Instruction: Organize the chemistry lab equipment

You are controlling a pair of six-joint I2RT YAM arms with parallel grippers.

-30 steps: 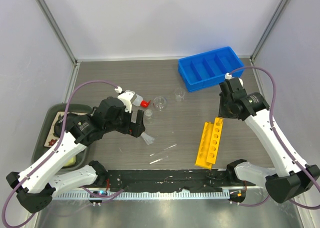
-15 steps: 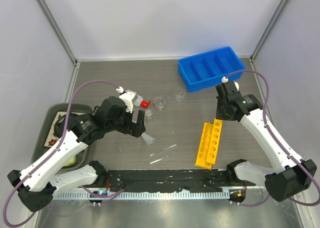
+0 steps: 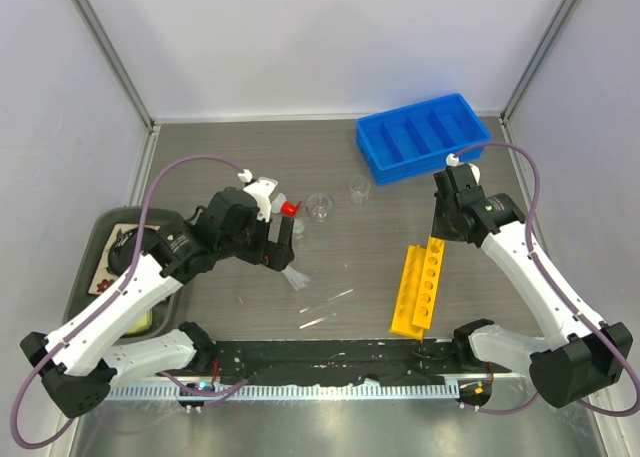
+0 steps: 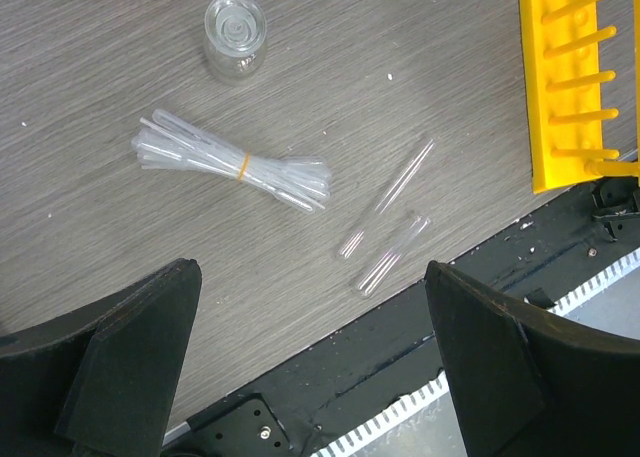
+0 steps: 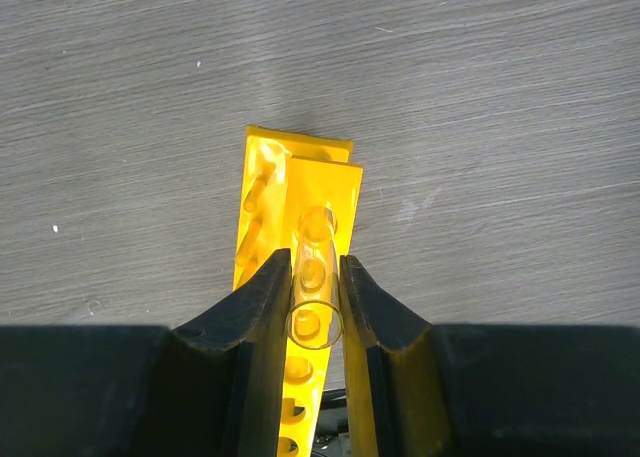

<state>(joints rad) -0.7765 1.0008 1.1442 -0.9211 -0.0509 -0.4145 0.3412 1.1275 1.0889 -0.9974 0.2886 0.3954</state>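
Note:
My right gripper (image 5: 314, 261) is shut on a clear glass tube (image 5: 317, 229), held upright just above the top end of the yellow holed rack (image 5: 262, 182). The rack (image 3: 420, 287) lies flat, right of centre. My left gripper (image 4: 315, 377) hangs open over the table with nothing between its fingers. Beyond it lie a banded bundle of pipettes (image 4: 235, 164), two loose tubes (image 4: 388, 192) and a small glass beaker (image 4: 236, 35). The white squeeze bottle (image 3: 266, 193) lies beside the left wrist. Two more beakers (image 3: 319, 206) stand mid-table. The blue bin (image 3: 423, 135) sits at the back right.
A dark green tray (image 3: 95, 277) with its contents sits at the left edge, under the left arm. A black strip (image 3: 330, 362) and the arm bases run along the near edge. Walls and metal posts close in the table's sides and back.
My right gripper has moved down a little with the tube, coming over the rack's top end. My left arm has edged slightly right, its gripper still open.

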